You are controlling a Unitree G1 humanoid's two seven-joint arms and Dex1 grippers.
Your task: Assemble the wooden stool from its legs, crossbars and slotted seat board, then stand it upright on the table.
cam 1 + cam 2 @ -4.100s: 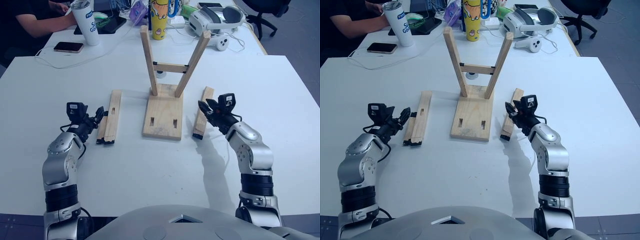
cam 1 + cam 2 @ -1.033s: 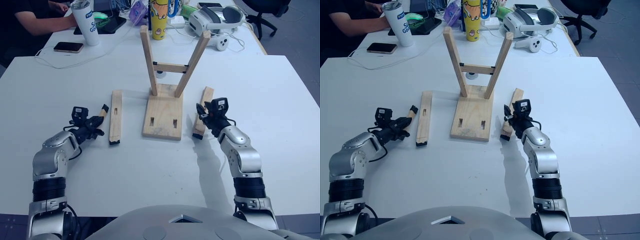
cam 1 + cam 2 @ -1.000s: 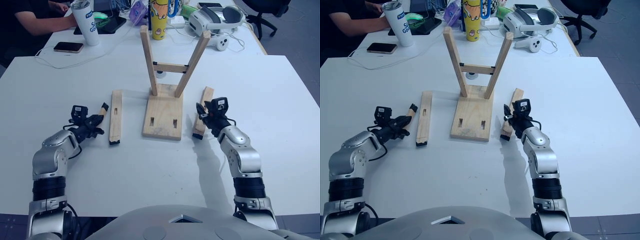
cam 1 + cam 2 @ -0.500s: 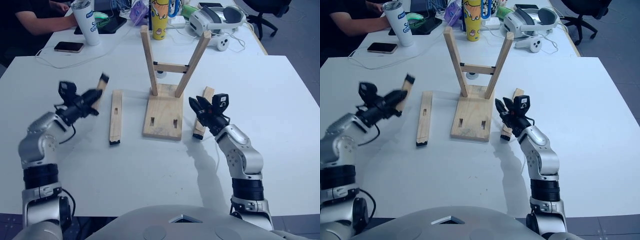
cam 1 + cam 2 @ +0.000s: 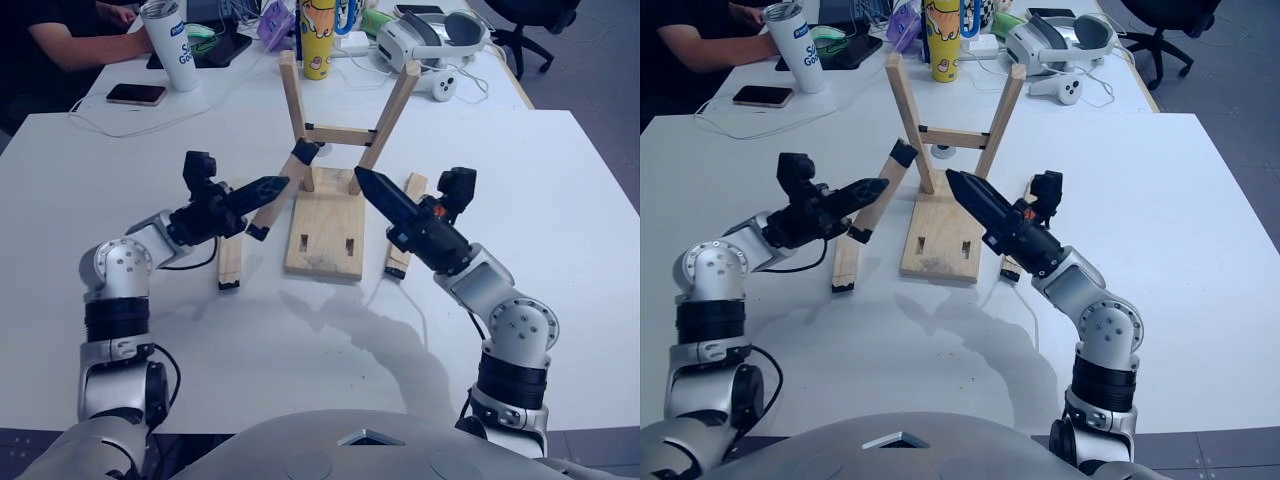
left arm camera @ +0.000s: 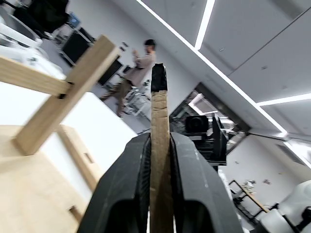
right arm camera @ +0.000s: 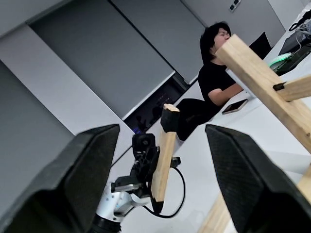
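On the table (image 5: 560,200) the seat board (image 5: 325,238) lies flat, two crossbar-joined legs (image 5: 297,120) rising from its far end. The left gripper (image 5: 265,187) clamps a wooden stick (image 5: 283,190) over its left edge; the right gripper (image 5: 375,192) has its jaws gaping wide over its right edge.

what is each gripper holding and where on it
Left gripper: a wooden crossbar, pinched around its middle between the fingers. Right gripper: open, holding nothing.

Both head eyes look forward and down over the table (image 5: 560,200). Wrist cameras sit low and close, tilted upward; all four share the stool (image 5: 958,139).
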